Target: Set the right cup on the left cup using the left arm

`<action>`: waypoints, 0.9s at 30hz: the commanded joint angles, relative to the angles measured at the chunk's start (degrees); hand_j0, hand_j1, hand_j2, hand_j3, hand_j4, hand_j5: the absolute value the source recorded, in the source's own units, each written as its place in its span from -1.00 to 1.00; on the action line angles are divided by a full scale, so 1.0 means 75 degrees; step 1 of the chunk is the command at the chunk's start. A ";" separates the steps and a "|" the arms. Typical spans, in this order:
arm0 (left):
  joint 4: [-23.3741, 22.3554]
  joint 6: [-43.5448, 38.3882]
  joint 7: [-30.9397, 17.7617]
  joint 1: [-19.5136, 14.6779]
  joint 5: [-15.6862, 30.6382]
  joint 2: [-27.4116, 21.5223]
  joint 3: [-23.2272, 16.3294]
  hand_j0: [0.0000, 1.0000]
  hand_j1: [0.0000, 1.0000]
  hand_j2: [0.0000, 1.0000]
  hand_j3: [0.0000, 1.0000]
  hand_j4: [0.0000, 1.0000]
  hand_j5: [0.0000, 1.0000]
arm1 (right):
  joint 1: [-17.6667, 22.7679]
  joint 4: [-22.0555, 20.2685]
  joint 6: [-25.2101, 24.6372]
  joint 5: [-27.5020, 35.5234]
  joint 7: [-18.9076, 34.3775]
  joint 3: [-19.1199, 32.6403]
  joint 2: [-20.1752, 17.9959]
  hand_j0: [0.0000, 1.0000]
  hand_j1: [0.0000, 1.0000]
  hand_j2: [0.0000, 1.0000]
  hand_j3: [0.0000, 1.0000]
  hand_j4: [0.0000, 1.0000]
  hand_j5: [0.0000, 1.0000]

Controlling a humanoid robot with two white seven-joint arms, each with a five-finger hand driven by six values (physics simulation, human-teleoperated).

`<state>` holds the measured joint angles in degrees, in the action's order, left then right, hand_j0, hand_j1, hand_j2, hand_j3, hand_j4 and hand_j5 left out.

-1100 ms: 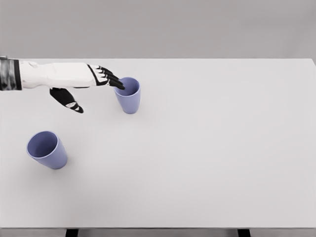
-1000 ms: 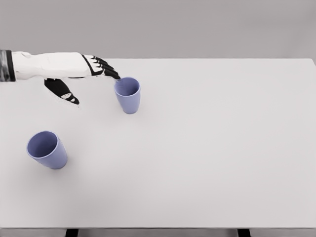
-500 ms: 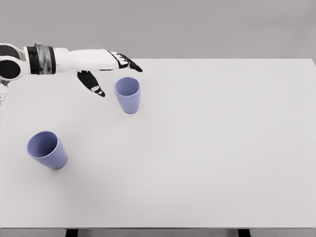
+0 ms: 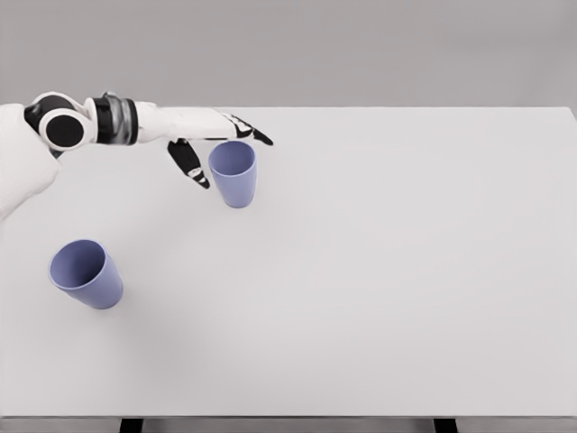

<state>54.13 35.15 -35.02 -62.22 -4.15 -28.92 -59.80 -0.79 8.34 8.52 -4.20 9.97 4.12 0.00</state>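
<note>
Since the earlier frame, the white left hand (image 4: 213, 135) is reaching farther right, its black fingers (image 4: 255, 135) spreading over the far rim of the upright periwinkle plastic right cup (image 4: 233, 173), thumb hanging beside its left wall, grasping nothing. An identical left cup (image 4: 86, 273) is standing well apart on the plain white table (image 4: 379, 271), which is backing onto a grey wall (image 4: 361, 50).

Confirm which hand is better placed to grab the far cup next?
Left. The left hand is right at the right cup, fingers spread along its back rim and thumb hanging at its left side, not yet closed on it. No right arm shows. The left cup stands alone.
</note>
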 commanded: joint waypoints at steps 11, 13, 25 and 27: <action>-0.0162 -0.0020 0.0003 0.0000 0.0061 0.0001 0.0005 1.00 1.00 1.00 1.00 1.00 1.00 | 0.0000 0.0001 0.0001 -0.0002 -0.0006 0.0001 0.0000 1.00 1.00 1.00 1.00 1.00 1.00; -0.0220 -0.0020 0.0003 0.0000 0.0049 0.0013 -0.0007 1.00 1.00 1.00 1.00 1.00 1.00 | 0.0000 0.0001 0.0001 -0.0002 -0.0006 0.0001 0.0000 1.00 1.00 1.00 1.00 1.00 1.00; -0.0678 -0.0020 0.0003 0.0035 -0.0220 0.0411 0.0005 0.96 0.96 0.96 0.96 0.96 0.96 | 0.0000 0.0001 0.0001 -0.0002 -0.0006 0.0001 0.0000 1.00 1.00 1.00 1.00 1.00 1.00; -0.0678 -0.0020 0.0003 0.0047 -0.0220 0.0411 -0.0007 0.42 0.42 0.42 0.42 0.42 0.42 | 0.0000 0.0001 0.0001 -0.0002 -0.0006 0.0001 0.0000 1.00 1.00 1.00 1.00 1.00 1.00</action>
<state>49.08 35.15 -35.02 -61.79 -6.14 -25.91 -59.92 -0.79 8.34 8.52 -4.20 9.96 4.13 0.00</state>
